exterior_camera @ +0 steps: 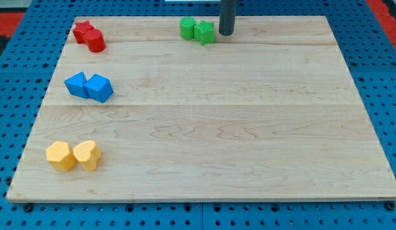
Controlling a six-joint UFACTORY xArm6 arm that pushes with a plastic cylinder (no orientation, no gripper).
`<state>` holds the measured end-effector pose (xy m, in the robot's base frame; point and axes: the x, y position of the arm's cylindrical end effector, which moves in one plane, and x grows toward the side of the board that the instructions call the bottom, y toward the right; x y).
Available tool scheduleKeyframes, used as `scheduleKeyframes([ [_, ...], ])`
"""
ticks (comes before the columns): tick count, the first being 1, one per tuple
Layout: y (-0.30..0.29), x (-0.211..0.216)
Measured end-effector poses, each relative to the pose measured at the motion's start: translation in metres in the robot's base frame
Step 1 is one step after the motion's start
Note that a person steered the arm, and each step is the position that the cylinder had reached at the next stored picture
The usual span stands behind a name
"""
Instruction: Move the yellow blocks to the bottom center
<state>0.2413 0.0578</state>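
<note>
Our tip (pixel 225 33) sits near the bench's (pixel 249 128) top edge, about centre, just beside the green blocks on their right. It doesn't touch the nearer one. No hand on this rig: it's a plain dark rod, nothing to open or close, holding nothing.

Targets: the yellow hexagonal block (pixel 60 156) and the yellow heart-like block (pixel 87 154) sit touching each other near the bottom-left corner. They're well apart from our tip, nearly the whole bench depth away and off to the left.

Other blocks, all paired and touching:
- red star block (pixel 83 30) and red cylinder (pixel 95 41), top-left corner
- two blue blocks (pixel 76 84) (pixel 99 87), left edge, mid-height, shapes angular but hard to pin down
- green cylinder-like block (pixel 188 28) and green star-like block (pixel 205 32), top edge centre

Judgement: task not started on the yellows; bottom centre holds no blocks. Since we only push, we likely need to get to the left of the yellow pair and shove rightward along the bottom edge. Because they touch, one push on the hexagonal one may carry both. Route down the open middle looks safest: it stays away from green and from the blue pair. Risk: an off-centre push splits the pair or runs one off the bottom edge, which is close.
</note>
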Motion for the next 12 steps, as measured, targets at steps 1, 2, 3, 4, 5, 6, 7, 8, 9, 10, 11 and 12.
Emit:
scheduleKeyframes([
  [1,0.002,0.044],
  [2,0.002,0.155],
  [3,-0.08,0.227],
  [4,-0.204,0.253],
  [5,-0.33,0.244],
  [6,-0.353,0.265],
  [7,-0.315,0.293],
  [8,-0.315,0.301],
  [9,-0.3,0.307],
  [10,-0.26,0.307],
  [11,-0.274,0.339],
  [12,-0.275,0.362],
])
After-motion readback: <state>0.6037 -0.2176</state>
